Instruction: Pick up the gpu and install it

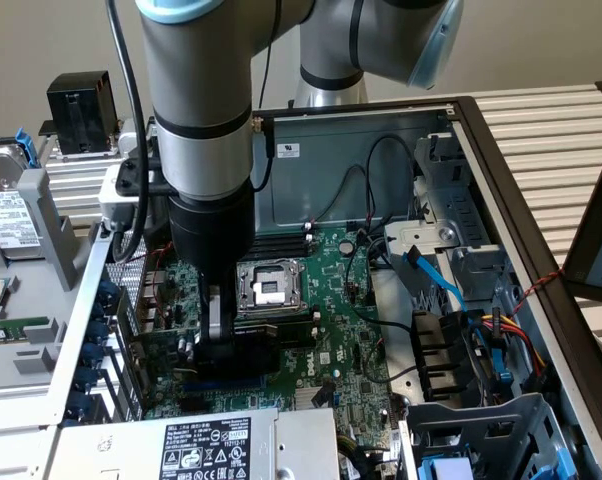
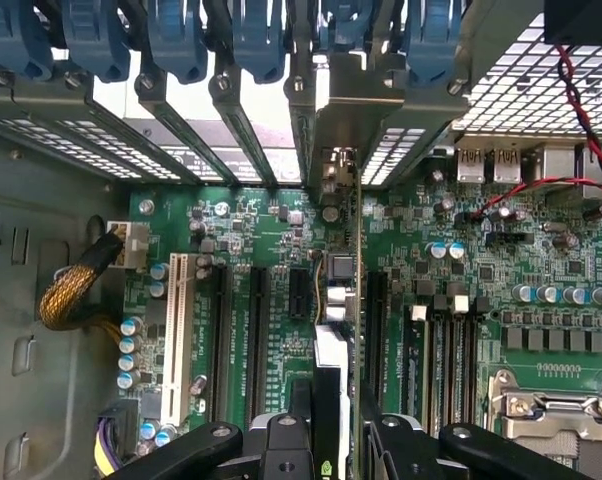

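One gpu [image 2: 337, 340] edge-on, upright at motherboard [image 1: 333, 330] slots | one gripper [image 2: 333, 445] part-closed, clamping the gpu from both sides | exterior view: gpu at 7 o'clock from one CPU socket [image 1: 269, 288] | one white slot [image 2: 176, 335] apart from it

One gpu [image 2: 338, 275], one motherboard [image 1: 326, 262], one CPU socket [image 1: 268, 287], one power supply [image 1: 211, 447]

bg: beige wall [image 1: 41, 40] | slatted white bench [image 1: 551, 130] | even light
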